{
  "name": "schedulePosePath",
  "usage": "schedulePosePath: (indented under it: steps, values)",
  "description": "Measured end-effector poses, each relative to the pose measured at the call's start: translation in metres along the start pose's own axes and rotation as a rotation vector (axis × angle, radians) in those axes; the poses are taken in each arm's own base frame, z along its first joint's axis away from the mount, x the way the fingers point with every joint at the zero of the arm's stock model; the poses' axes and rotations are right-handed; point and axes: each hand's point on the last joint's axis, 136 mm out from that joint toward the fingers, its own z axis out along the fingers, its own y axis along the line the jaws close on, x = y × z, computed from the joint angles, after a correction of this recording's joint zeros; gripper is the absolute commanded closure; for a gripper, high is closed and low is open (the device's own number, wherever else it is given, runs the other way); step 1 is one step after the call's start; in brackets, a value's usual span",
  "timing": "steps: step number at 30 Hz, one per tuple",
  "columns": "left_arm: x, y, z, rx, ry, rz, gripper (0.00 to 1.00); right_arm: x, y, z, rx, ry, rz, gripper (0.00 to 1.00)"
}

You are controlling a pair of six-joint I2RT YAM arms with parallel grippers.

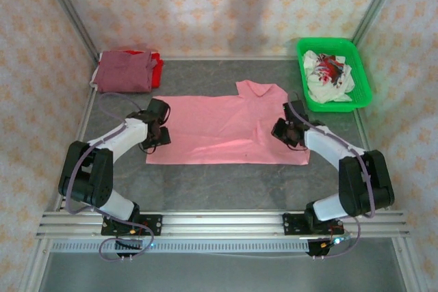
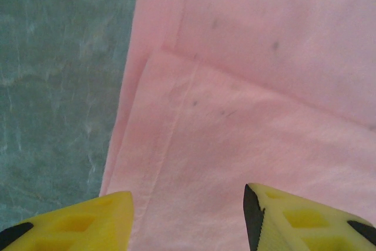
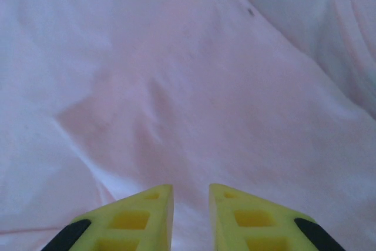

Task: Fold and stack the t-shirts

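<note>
You are part-way through. At the back left corner of the desk (image 1: 205,182) a maroon shirt (image 1: 124,72) lies folded, with a red shirt (image 1: 157,70) showing at its right edge, apparently under it; I judge that to be the stack begun.

The pink shirt (image 1: 226,128) is the one in hand. It lies flat in the middle of the desk, between your two arms, as a long rectangle with the collar sticking out at the back right. The left wrist view shows a layer turned over onto the body near its left edge, so the first fold looks made. It is too wide for the stack, so the cross folds and the carry to the pile are left.

Your left claw (image 1: 164,135) stands at the shirt's left edge. In its wrist view the left claw (image 2: 188,216) is about half open, over the cloth and gripping nothing that I can see.

Your right claw (image 1: 284,131) stands at the shirt's right edge. In its wrist view the right claw (image 3: 191,216) is narrow, with creases running toward the gap. I cannot tell whether it pinches a fold.

The green basket (image 1: 327,42) at the back right holds a crumpled white and red cloth (image 1: 328,73), perhaps more to fold.
</note>
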Motion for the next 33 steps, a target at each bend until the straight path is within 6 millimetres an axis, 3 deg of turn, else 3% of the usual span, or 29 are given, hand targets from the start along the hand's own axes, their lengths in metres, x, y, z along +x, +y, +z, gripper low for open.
schedulePosePath:
  steps: [5, 10, 15, 22, 33]
  values:
    - [-0.054, -0.030, -0.016, 0.060, -0.100, 0.001, 0.48, -0.038, 0.032, 0.000, -0.025, -0.055, -0.040, 0.76]
    - [-0.081, -0.052, 0.003, 0.077, -0.108, 0.006, 0.50, -0.067, 0.055, 0.031, -0.007, -0.045, -0.069, 0.75]
    - [-0.064, -0.055, 0.038, 0.056, -0.020, 0.021, 0.50, -0.070, 0.059, 0.066, 0.025, 0.018, -0.070, 0.74]
    - [-0.042, -0.047, 0.054, 0.042, 0.023, 0.028, 0.51, -0.063, 0.056, 0.086, 0.041, 0.069, -0.066, 0.75]
    - [-0.033, -0.039, 0.050, 0.061, -0.016, -0.010, 0.51, -0.051, 0.043, 0.096, 0.044, 0.065, -0.028, 0.76]
